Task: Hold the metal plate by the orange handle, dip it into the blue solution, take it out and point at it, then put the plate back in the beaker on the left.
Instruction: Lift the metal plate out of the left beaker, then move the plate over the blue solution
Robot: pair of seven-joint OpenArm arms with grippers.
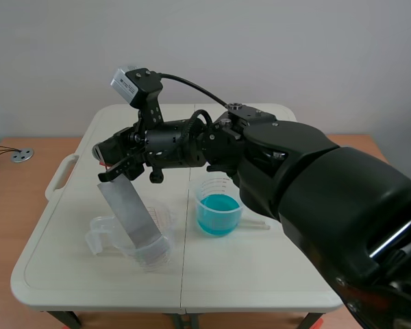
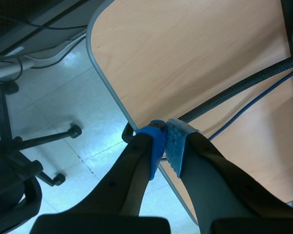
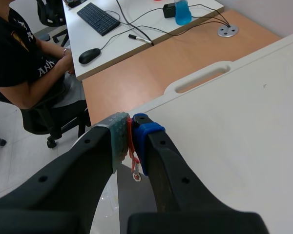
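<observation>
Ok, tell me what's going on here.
The right gripper is shut on the orange handle of the metal plate. The plate is tilted, with its lower end in the clear beaker on the left. The beaker of blue solution stands beside it, apart from the plate. The left gripper is shut on nothing, over a wooden table's edge.

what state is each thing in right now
metal plate, tilted, lower end inside the clear beaker
orange handle, clamped between the right end effector's pads
right end effector, shut on the orange handle
clear beaker, holds the plate's lower end, no liquid visible
blue solution beaker, upright, partly filled, nothing dipped in it
left end effector, shut on nothing
</observation>
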